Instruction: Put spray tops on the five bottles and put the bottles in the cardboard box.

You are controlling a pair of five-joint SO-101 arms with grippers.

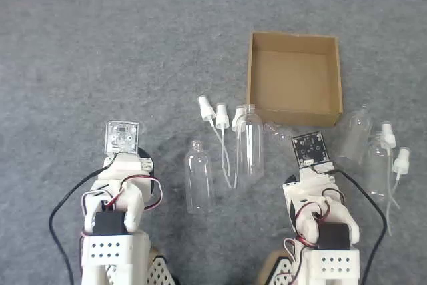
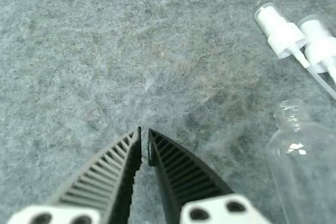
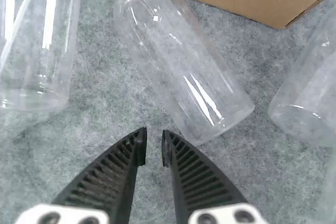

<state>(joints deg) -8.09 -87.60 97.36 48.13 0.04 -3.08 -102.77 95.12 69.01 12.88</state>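
The left pincer and right pincer are both hanging almost closed, gripping nothing. A clear bottle is lying on its side just beyond the right one, beside the cardboard box. Being round and slick, it is probably going to roll away under a clumsy nudge.

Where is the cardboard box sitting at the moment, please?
In the high view the cardboard box sits open on the grey mat, right of centre and beyond the right arm, with a clear bottle lying just off its near-left corner.
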